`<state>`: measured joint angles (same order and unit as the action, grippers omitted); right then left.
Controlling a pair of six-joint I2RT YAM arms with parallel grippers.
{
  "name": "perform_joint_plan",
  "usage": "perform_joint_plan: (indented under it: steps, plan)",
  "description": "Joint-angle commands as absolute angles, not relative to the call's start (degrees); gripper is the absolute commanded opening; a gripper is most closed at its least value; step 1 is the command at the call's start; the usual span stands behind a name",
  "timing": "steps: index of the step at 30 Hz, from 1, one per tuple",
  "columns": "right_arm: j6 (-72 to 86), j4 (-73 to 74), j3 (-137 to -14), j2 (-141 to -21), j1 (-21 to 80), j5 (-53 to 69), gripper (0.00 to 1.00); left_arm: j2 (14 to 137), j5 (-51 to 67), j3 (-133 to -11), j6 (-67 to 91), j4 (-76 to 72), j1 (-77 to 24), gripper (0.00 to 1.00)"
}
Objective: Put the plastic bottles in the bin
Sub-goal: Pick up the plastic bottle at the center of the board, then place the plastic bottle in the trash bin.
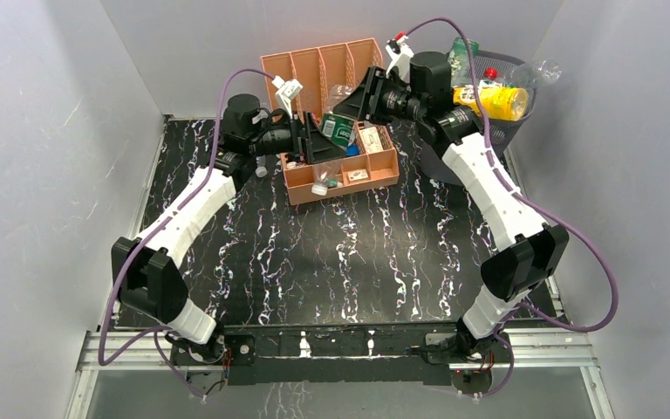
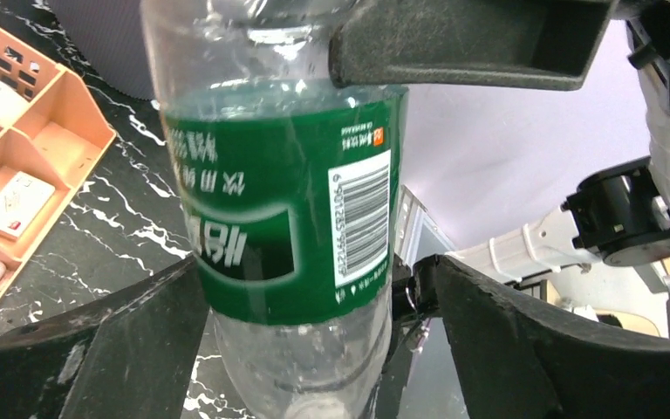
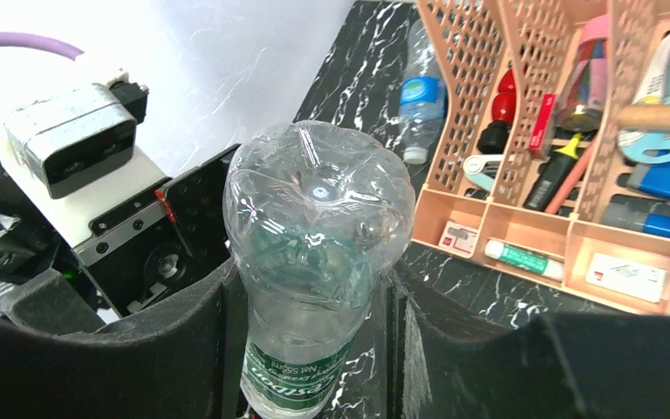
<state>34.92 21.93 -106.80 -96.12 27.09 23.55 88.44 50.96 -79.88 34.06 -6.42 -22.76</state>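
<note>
A clear plastic bottle [image 1: 340, 129] with a green label hangs in the air over the peach organizer, between my two grippers. My right gripper [image 3: 310, 297] is shut on its body just below the ribbed base [image 3: 318, 188], both fingers pressed against it. My left gripper [image 2: 314, 279] stands open around the same bottle [image 2: 288, 218], with a gap showing at its right finger [image 2: 523, 332]. The dark mesh bin [image 1: 512, 131] stands at the back right, holding a yellow bottle [image 1: 493, 100] and a clear one [image 1: 541, 72]. Another clear bottle with a blue label [image 3: 419, 96] lies beside the organizer.
The peach organizer [image 1: 375, 170] with its tall slotted back [image 1: 314, 65] sits at the back middle, full of small stationery. Grey walls close in the black marbled table [image 1: 349, 253] on three sides. My right arm's forearm [image 1: 488, 183] runs along the bin's near side.
</note>
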Motion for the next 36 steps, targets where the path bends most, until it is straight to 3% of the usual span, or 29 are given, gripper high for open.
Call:
perform_joint_plan:
  steps: [1, 10, 13, 21, 36]
  plan:
    - [31.3, 23.0, -112.1, -95.4, 25.1, 19.0, 0.46, 85.4, 44.8, -84.6, 27.4, 1.7, -22.8, 0.98]
    - [29.2, 24.7, -118.7, -96.2, 12.8, 12.5, 0.45, 80.2, 35.2, -85.7, 24.9, 8.2, -18.3, 0.98]
    - [28.4, 12.2, -115.2, -94.0, 6.1, 1.9, 0.44, 79.4, 35.3, -83.2, 23.7, 8.9, -15.9, 0.98]
    - [25.3, -2.0, -113.6, -96.0, 2.9, -18.6, 0.44, 79.5, 40.4, -77.5, 24.4, 6.0, -8.4, 0.98]
    - [21.1, -6.0, -109.2, -96.3, 1.1, -27.5, 0.44, 81.4, 42.2, -76.1, 26.6, 3.0, -6.4, 0.98]
